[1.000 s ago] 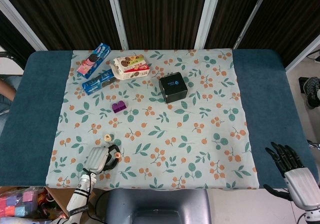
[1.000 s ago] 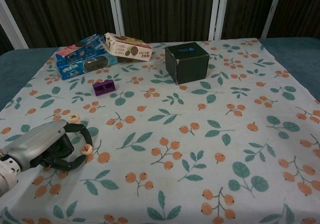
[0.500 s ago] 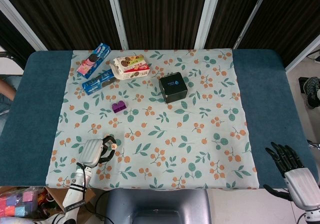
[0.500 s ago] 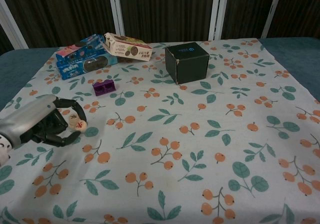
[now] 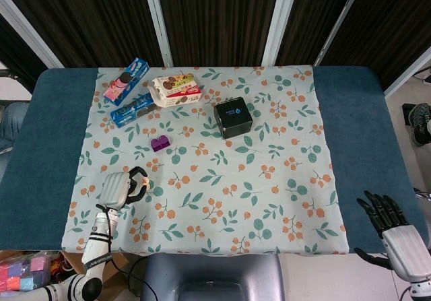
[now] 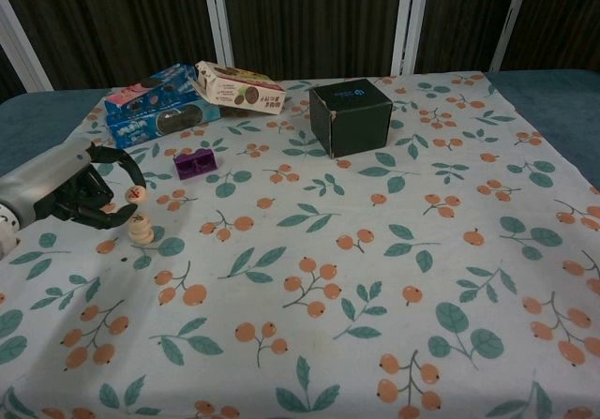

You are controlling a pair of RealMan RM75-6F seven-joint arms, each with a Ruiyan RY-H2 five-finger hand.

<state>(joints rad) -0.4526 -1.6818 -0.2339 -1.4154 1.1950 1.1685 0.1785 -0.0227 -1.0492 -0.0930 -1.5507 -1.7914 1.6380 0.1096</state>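
I've got the left robot hand [image 6: 80,189] pinching a small round beige wooden disc with a red mark [image 6: 136,194] at its fingertips, just above a small stack of matching discs standing on the floral tablecloth [image 6: 375,278], at 8 o'clock on the table [image 5: 47,146]. Small purple plastic block [image 6: 195,163] sits near, toward 1 o'clock of the hand. Right robot hand [image 5: 397,230] hangs off the table's 4 o'clock corner, fingers spread, holding nothing.

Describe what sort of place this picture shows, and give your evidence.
Probably a robot lab's test table, not a home: a floral cloth spread with practice items like cookie boxes and a black box, the left robot hand at work, dark slatted panels behind.
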